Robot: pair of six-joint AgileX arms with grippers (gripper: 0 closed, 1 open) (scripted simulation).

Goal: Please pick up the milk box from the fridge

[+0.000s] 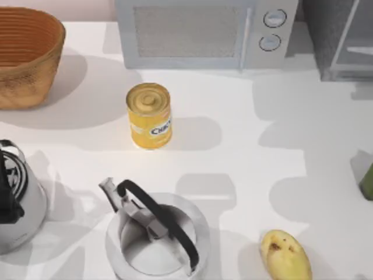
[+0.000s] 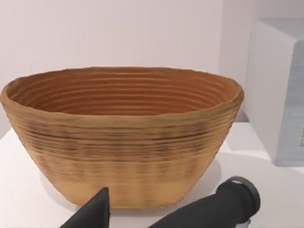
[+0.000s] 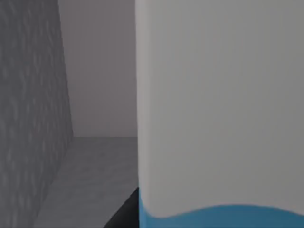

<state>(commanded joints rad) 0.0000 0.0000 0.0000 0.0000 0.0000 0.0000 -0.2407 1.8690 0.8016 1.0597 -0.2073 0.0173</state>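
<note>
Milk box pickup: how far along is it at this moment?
Done: the right arm's camera is close against the milk box, with the fridge wall and floor beside it, so the approach looks made. In hand: closing in; a grip isn't confirmed. Left: lifting it out. The left gripper idles by the basket.

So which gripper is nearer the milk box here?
The right. Its wrist view has the milk box looming close, inside the grey fridge. The left gripper faces the woven basket at the table's far left.
</note>
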